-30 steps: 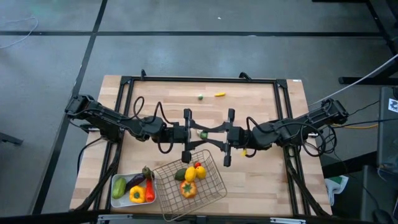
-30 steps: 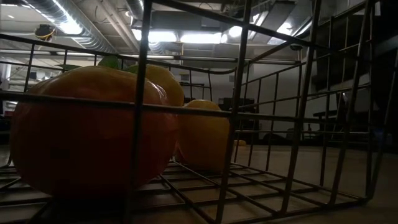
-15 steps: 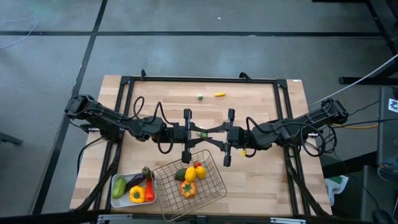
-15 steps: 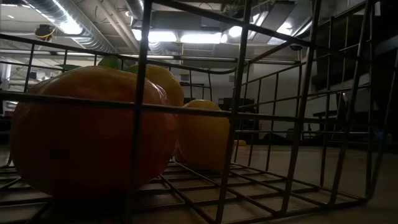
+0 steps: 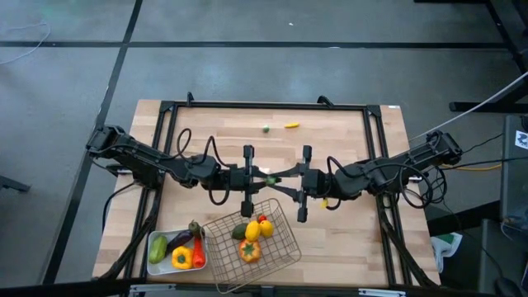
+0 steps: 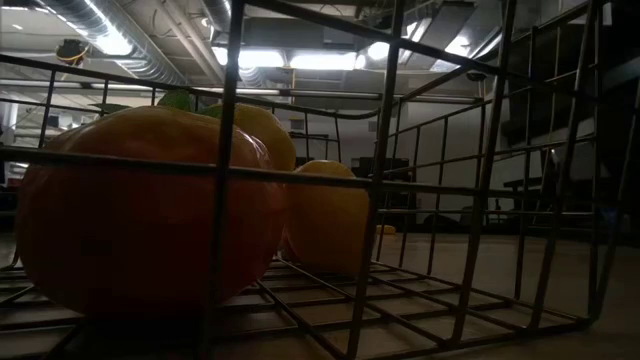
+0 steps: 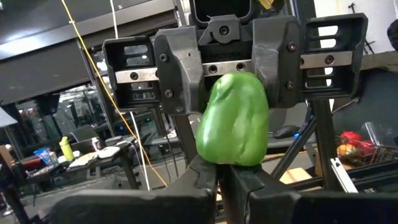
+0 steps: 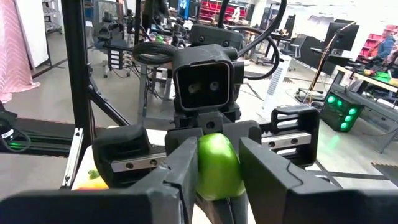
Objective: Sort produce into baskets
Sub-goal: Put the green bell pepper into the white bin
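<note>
**Item 1, green pepper [image 7: 233,118].** You will find it above the middle of the table [image 5: 355,140], at the hub of the dial, where both arms meet tip to tip.

**Item 2, right gripper [image 8: 219,158].** It reaches in from 3 o'clock. Its two fingers are clamped on the pepper's flanks.

**Item 3, left gripper [image 7: 221,171].** It reaches in from 9 o'clock. Its fingers are pressed together directly under the pepper. Whether they pinch its lower end you cannot tell from here.

**Item 4, wire basket [image 5: 280,235].** It sits at 6 o'clock and holds an orange pepper [image 5: 249,251], a lemon [image 5: 252,231], a dark green piece and small red and yellow pieces.

**Item 5, white tray [image 5: 149,266].** It sits at 7 o'clock, just beside the basket. It holds an eggplant [image 5: 179,240], a yellow pepper [image 5: 181,259], a pale green piece and a red one.

**Item 6, loose produce.** A small green piece [image 5: 266,128] and a small yellow piece [image 5: 291,125] lie near each other at 12 o'clock.
</note>
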Motion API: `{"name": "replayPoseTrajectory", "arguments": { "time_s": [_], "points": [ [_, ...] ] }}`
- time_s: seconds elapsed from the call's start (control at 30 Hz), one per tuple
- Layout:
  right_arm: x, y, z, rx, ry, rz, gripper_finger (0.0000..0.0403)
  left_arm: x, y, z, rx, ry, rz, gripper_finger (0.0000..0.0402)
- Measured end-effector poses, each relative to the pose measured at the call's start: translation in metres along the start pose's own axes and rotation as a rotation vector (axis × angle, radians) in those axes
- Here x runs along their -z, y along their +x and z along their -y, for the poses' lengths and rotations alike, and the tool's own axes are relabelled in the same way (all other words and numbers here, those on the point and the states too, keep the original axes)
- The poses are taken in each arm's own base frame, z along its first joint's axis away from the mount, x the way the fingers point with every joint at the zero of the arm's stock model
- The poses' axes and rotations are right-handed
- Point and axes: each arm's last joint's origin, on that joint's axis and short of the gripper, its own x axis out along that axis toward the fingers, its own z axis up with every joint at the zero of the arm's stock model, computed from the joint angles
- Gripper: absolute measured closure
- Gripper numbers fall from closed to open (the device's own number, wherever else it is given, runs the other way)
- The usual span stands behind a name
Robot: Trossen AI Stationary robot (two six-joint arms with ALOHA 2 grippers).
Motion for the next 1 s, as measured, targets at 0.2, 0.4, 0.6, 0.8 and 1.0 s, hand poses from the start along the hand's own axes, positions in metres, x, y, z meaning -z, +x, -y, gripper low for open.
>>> {"name": "replayPoseTrajectory", "arguments": {
  "time_s": [0.2, 0.4, 0.6, 0.8, 1.0],
  "points": [
    [0.0, 0.0, 0.0, 0.0, 0.0, 0.0, 0.0288, 0.0, 0.0, 0.0, 0.0, -0.001, 0.0, 0.0398],
    [-0.0001, -0.0001, -0.0013, -0.046, -0.001, 0.004, 0.0288, 0.0, 0.0, 0.0001, 0.004, -0.003, 0.001, 0.0398],
    [-0.0003, -0.0001, -0.0018, -0.072, -0.001, 0.007, 0.0287, 0.0, 0.0, 0.0003, 0.006, -0.004, 0.001, 0.0399],
    [-0.0001, -0.0001, -0.002, -0.077, -0.001, 0.007, 0.0249, -0.0001, 0.0, 0.0001, 0.002, -0.006, 0.001, 0.0399],
    [0.0, -0.0001, -0.0011, -0.041, -0.002, 0.002, 0.0182, -0.0002, -0.0001, 0.0, 0.001, -0.006, 0.002, 0.04]
  ]
}}
